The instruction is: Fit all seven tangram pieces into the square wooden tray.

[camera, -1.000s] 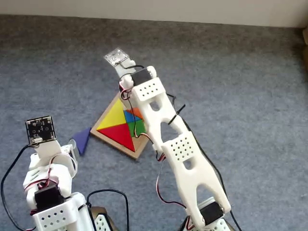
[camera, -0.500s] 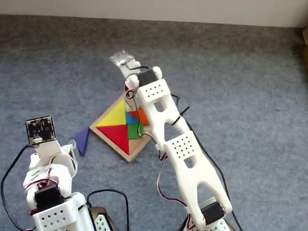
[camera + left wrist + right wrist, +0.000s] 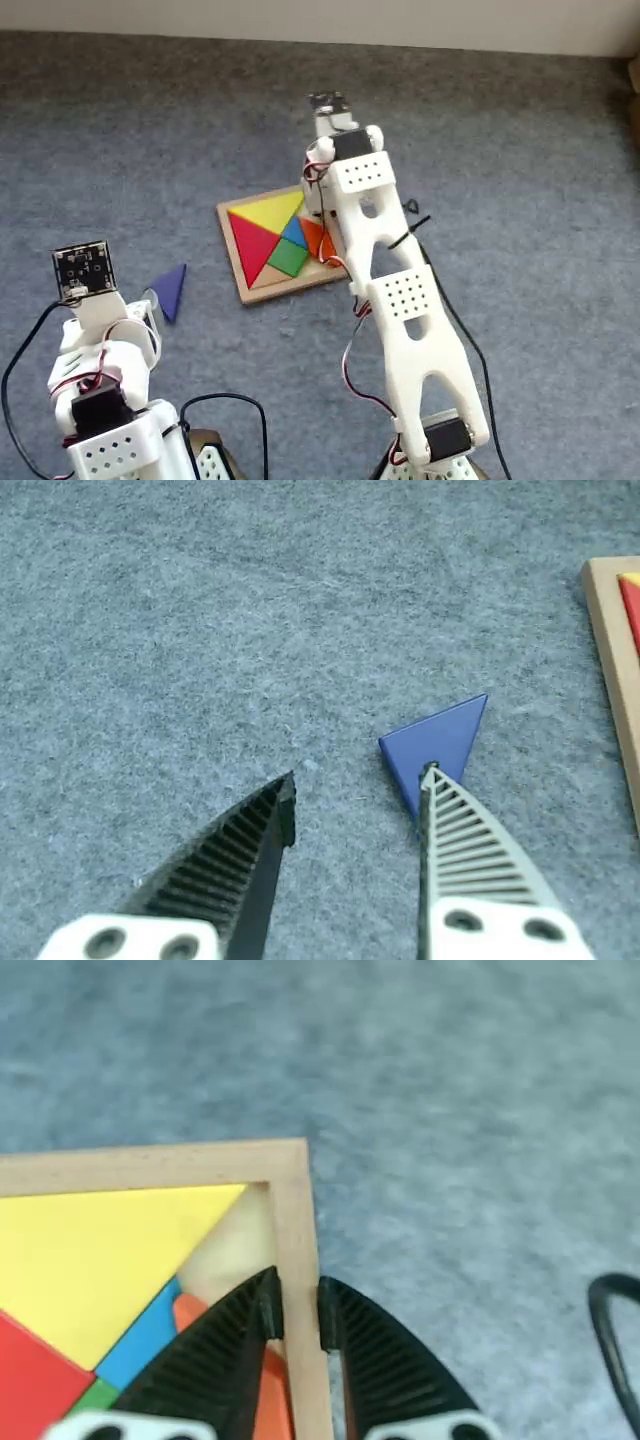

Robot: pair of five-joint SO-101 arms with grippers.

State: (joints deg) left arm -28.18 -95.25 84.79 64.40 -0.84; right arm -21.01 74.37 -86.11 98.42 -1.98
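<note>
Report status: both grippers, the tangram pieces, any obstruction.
Left gripper open by blue triangular piece on carpet. Right gripper shut on rim of square wooden tray. Its inner finger sits in the bare corner gap.

Square wooden tray (image 3: 230,252) partly filled, dark blue triangle (image 3: 437,738) outside.
Yellow, red, blue, green and orange pieces (image 3: 268,211) lie flat inside; its rim sits between the right gripper's (image 3: 295,1302) fingers (image 3: 228,1345). The triangle lies flat by the left gripper's (image 3: 358,790) white fingertip (image 3: 431,782).
</note>
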